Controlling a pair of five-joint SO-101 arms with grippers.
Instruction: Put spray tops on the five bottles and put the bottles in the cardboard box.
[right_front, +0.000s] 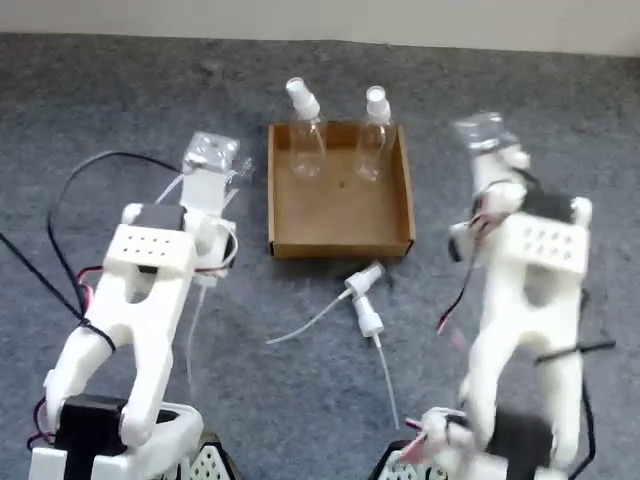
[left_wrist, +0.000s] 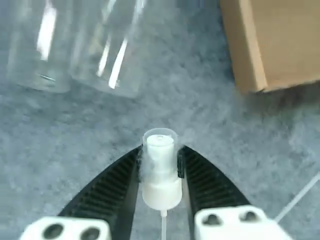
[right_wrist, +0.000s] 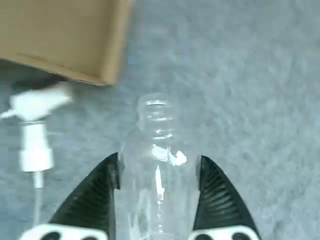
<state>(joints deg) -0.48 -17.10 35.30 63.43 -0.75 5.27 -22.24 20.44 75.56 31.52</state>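
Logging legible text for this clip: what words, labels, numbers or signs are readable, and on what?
None can be read. The cardboard box is plain; the two capped bottles in it, the open bottle in the right gripper and the spray top in the left gripper show no label or print.

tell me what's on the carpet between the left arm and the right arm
Two loose spray tops with long tubes lie on the carpet between the left arm and the right arm, as the high view shows.
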